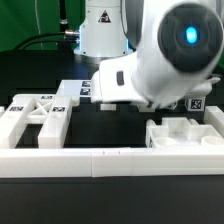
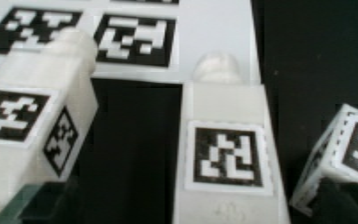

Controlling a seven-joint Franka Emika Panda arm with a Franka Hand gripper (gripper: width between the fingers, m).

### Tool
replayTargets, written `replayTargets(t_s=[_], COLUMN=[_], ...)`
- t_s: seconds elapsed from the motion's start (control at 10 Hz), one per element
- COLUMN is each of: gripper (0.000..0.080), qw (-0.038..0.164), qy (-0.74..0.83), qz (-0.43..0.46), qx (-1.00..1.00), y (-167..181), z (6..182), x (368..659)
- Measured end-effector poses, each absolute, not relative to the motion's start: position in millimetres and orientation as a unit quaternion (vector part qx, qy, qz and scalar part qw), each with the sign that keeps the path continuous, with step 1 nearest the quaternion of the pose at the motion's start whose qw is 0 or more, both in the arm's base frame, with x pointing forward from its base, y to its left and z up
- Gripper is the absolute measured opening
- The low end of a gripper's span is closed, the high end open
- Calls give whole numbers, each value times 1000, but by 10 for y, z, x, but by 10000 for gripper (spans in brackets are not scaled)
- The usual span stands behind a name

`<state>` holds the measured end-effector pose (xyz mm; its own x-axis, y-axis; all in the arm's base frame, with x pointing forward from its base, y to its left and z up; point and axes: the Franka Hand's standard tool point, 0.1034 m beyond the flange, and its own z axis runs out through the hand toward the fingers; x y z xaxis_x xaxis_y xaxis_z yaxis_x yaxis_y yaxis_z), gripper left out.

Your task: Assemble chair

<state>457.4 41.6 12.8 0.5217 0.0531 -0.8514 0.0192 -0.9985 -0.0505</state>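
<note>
- The low border wall (image 1: 60,160) runs across the table (image 1: 110,128), with bare table in front of it.
- Just behind the wall, toward the exterior view's left, a chair frame (image 1: 40,118) takes up the surface.
- Behind the wall on the exterior view's right sits a blocky chair part (image 1: 185,133).
- Behind the wall's middle, between these two, the table is bare.
- The robot arm (image 1: 170,50) hangs over that gap and blocks the way in from above.

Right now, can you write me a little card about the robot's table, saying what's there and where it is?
robot arm: white, bent low over the black table
chair parts: white, tagged, spread out; chair not built yet
exterior view's left: frame-like part
exterior view's right: chunky part
wrist view: tagged bars side by side, gaps between
front: long low wall
gripper: open, nothing seen held
</note>
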Motion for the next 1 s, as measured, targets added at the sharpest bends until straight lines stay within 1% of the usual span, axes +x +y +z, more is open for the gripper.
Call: replayTargets(t_s=[0.1, 0.2, 0.3, 0.6, 0.7, 0.9, 1.0], gripper=[649, 649, 649, 649, 547, 280, 280], qw=[17, 17, 17, 17, 17, 17, 18], qy=[-22, -23, -22, -23, -23, -24, -24], qz=[507, 544, 539, 539, 539, 538, 538], qx=[-862, -839, -842, -842, -842, -842, -842], y=[427, 420, 417, 430, 428, 426, 426], z=[72, 101, 72, 47, 46, 51, 54], x=[4614, 4530, 4567, 4540, 4538, 4545, 4549])
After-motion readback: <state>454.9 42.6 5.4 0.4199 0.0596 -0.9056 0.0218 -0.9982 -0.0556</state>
